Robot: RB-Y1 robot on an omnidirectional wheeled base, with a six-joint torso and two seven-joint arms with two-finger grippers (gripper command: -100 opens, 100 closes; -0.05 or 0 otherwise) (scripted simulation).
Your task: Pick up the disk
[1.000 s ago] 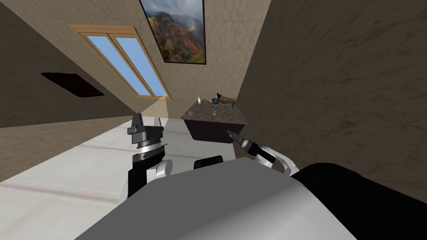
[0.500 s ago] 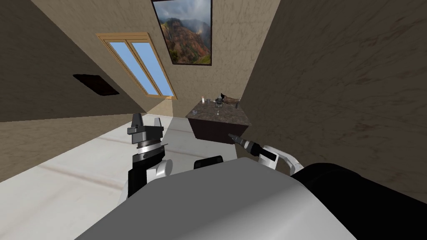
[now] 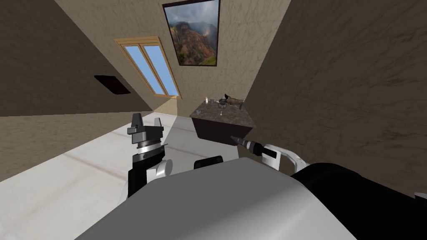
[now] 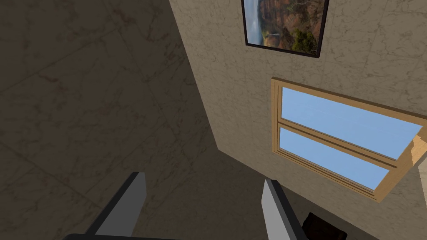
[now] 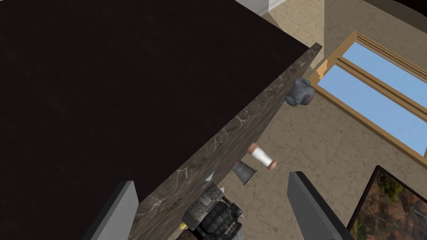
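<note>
Left pincer (image 3: 146, 121) and right pincer (image 3: 232, 138) both spread apart; the right faces the dark cabinet (image 3: 220, 127).

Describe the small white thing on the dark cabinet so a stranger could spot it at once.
Find the dark cabinet with the mottled brown top, against the wall below the landscape painting. Small things stand along its top. The one meant is a short cylinder, white with brownish ends; the cup beside it and the others are grey or dark.
</note>
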